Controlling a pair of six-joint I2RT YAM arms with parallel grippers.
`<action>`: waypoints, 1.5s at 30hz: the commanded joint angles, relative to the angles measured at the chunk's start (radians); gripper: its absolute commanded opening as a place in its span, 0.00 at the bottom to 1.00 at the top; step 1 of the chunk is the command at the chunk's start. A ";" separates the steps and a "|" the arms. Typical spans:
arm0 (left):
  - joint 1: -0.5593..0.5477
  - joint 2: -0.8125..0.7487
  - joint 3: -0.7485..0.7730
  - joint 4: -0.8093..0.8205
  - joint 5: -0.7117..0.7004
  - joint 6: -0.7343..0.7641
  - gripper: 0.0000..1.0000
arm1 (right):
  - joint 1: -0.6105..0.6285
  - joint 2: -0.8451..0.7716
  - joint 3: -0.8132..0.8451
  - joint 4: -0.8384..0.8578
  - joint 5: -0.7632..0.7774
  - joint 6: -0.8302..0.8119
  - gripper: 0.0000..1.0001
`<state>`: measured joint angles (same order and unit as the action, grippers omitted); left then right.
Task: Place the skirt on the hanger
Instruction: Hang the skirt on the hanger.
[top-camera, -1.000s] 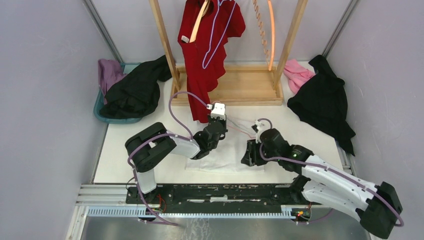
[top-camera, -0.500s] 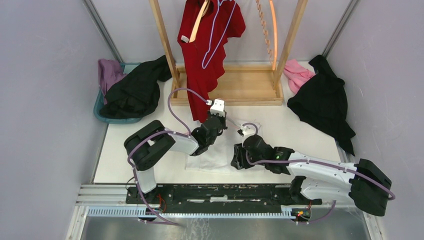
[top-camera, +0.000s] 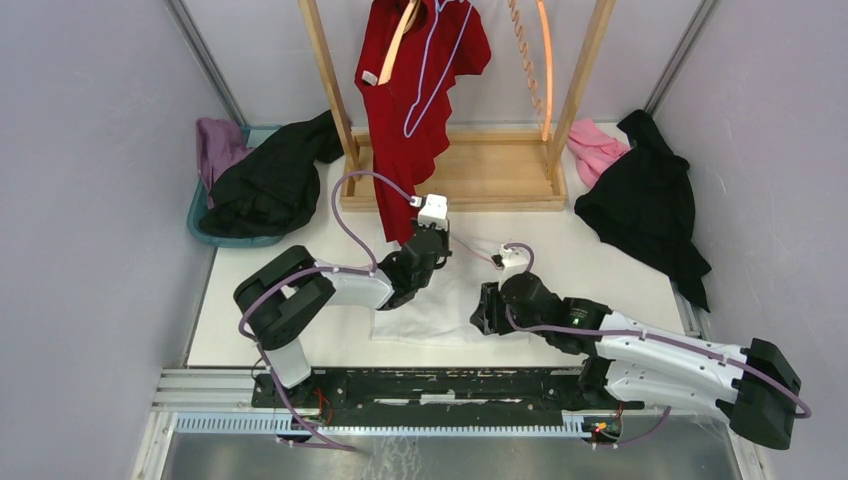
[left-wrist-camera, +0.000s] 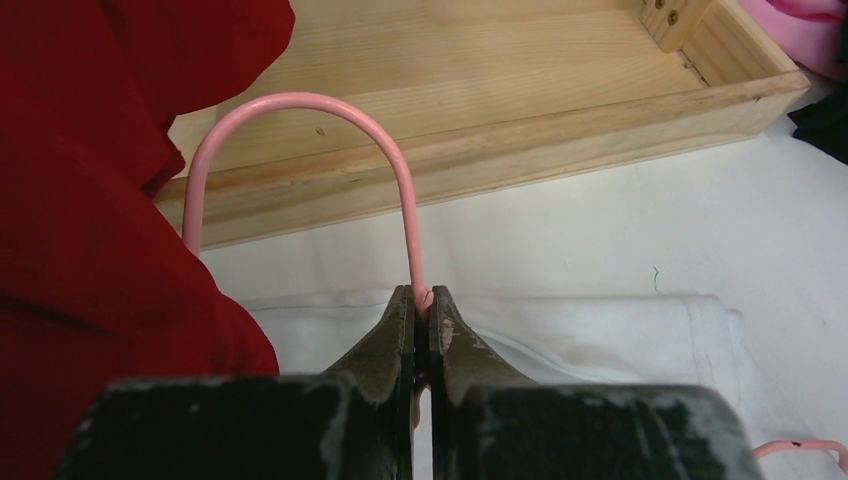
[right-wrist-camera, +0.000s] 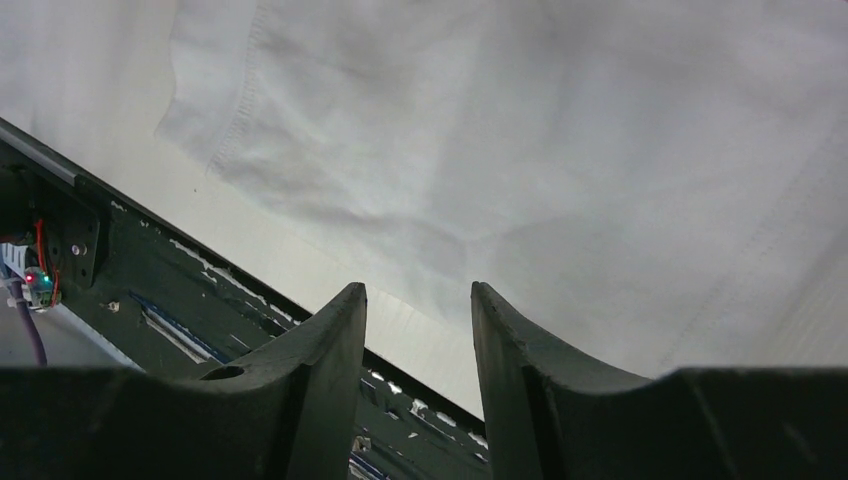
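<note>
Clamping the left gripper (left-wrist-camera: 421, 300) on the pink hanger (left-wrist-camera: 405, 190), right at the foot of its hook, jaws pressed together with the wire pinched between. Pointing that hook to the far side, toward the wooden rack base (left-wrist-camera: 500, 130), with a red garment (left-wrist-camera: 80, 200) crowding in on the left. Just beneath and spreading rightward, the white skirt (left-wrist-camera: 600, 320), flat on the table (left-wrist-camera: 620, 230) at near centre. Over to the right gripper (right-wrist-camera: 418, 300): spread open, holding nothing, hovering low over the skirt's near hem beside the table's near edge. Seemingly narrower at the far end, so probably waist far and hem near, long axis running left to right. Waist right beside the hanger and the left arm, hem under the right. Likely calling for the right to take cloth and bring it far-left toward the hanger.
</note>
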<state>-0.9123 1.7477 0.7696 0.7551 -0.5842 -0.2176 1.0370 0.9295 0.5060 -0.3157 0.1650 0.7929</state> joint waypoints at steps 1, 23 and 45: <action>-0.012 -0.051 0.008 0.012 -0.089 -0.048 0.03 | 0.004 -0.057 0.035 -0.059 0.065 0.016 0.49; -0.093 -0.191 0.022 -0.017 -0.193 -0.032 0.03 | 0.004 -0.285 0.111 -0.297 0.250 0.010 0.49; -0.147 -0.498 0.233 -0.463 -0.024 0.132 0.03 | 0.003 -0.274 0.583 -0.547 0.183 -0.317 0.49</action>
<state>-1.0515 1.3174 0.9184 0.3664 -0.6708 -0.1493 1.0370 0.6189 1.0218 -0.8318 0.3870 0.5606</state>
